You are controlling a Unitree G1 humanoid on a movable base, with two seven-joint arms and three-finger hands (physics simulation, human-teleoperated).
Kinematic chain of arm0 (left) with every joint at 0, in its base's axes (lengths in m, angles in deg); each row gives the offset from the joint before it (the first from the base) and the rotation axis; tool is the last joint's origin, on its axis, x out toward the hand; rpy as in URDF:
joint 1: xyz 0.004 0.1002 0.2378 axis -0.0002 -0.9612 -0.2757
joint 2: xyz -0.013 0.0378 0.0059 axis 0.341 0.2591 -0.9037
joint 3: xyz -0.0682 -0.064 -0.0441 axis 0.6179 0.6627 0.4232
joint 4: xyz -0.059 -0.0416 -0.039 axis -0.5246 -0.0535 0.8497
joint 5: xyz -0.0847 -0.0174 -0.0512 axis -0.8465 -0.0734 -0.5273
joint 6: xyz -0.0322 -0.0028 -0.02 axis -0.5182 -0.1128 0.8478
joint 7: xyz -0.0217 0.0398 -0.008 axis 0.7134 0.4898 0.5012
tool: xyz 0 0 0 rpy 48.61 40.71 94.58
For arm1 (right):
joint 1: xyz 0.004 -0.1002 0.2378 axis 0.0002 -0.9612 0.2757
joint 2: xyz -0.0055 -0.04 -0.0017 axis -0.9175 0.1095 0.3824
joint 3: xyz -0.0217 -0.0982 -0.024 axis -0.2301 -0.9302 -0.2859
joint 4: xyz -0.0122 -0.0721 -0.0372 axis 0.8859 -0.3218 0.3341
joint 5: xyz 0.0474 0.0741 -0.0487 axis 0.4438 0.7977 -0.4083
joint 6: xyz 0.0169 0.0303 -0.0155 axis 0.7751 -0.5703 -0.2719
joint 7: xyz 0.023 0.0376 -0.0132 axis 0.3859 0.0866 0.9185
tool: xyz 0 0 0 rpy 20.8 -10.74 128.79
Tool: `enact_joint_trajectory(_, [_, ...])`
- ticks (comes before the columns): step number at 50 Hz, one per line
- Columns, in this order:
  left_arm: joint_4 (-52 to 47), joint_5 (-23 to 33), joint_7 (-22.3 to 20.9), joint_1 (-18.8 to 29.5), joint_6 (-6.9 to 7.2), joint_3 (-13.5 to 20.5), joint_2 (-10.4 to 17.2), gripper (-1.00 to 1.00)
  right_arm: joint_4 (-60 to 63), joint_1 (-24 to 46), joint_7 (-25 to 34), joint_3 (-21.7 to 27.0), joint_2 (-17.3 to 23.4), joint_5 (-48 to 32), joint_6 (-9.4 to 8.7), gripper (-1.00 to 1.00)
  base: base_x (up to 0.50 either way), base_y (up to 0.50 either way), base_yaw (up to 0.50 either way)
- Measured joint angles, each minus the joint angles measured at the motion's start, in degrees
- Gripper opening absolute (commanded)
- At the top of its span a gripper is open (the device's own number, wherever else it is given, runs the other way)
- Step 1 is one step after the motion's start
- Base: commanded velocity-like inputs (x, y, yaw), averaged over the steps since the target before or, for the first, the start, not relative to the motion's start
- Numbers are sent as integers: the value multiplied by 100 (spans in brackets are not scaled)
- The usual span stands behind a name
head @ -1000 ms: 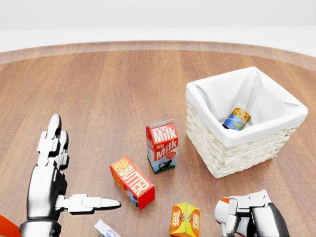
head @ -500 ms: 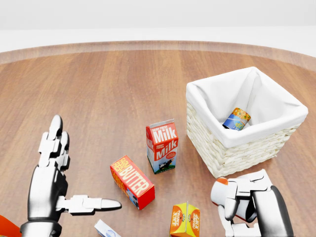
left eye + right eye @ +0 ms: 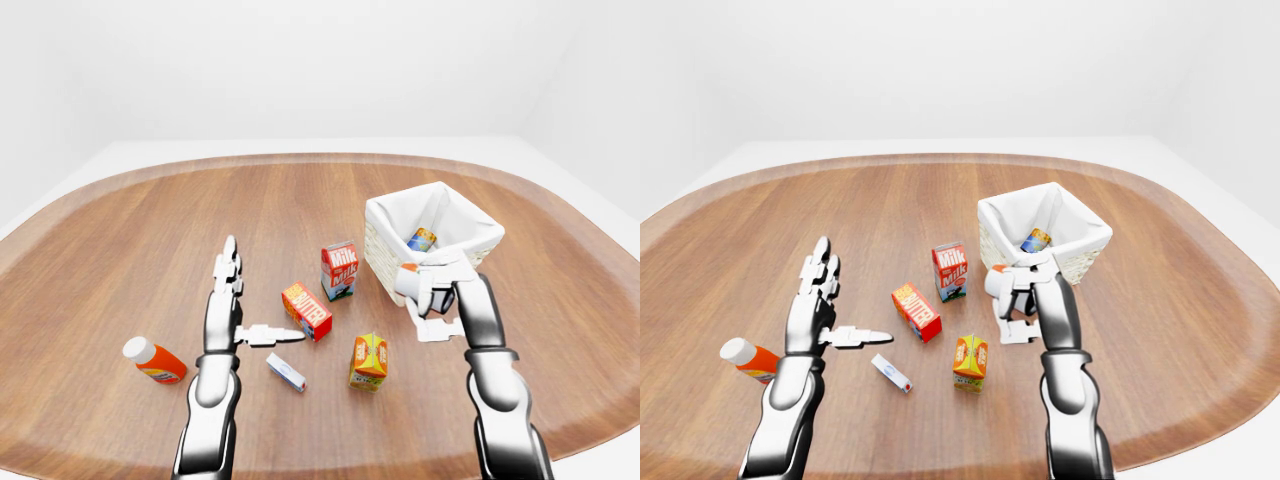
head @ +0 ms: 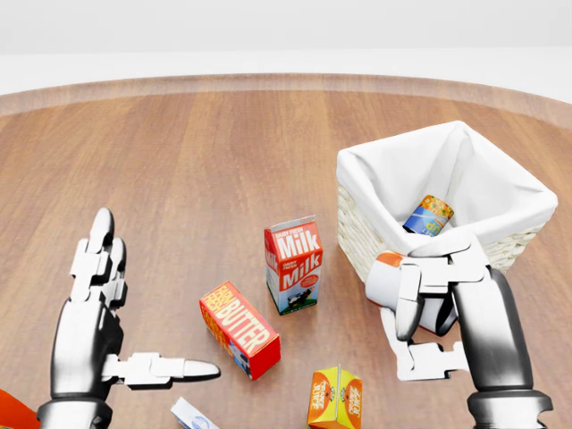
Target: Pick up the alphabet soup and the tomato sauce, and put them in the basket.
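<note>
Gripping a white can (image 4: 386, 284) beside the basket (image 4: 393, 268), our right hand (image 4: 427, 304) wraps it; our left (image 4: 94, 308) stays splayed wide. Only our eye views show the whole bottle (image 3: 153, 361); another can (image 4: 427, 214) lies in the basket.

Alphabet soup can (image 4: 428, 215): blue and yellow label, tilted, resting inside white-lined wicker basket (image 4: 500, 255) against its lining. Tomato sauce can (image 4: 386, 279): white body, orange-red end, clasped in right hand (image 4: 433, 299), raised just beside basket's lower-left wall.
</note>
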Motion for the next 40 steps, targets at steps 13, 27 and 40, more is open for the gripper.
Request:
enact_joint_trajectory(13, [9, -13, 12, 22, 0, 16, 2, 100, -387, 781, -98, -11, 153, -22, -303, -100, 0, 0, 0])
enact_joint_trajectory(27, [18, -20, 22, 33, 0, 18, 3, 100, -1028, 1657, -249, 43, 362, -27, -624, -100, 0, 0, 0])
enact_joint_trajectory(40, [1, -15, 11, 18, 0, 8, 2, 100, -1952, 2382, -510, 102, 577, 18, -610, -100, 0, 0, 0])
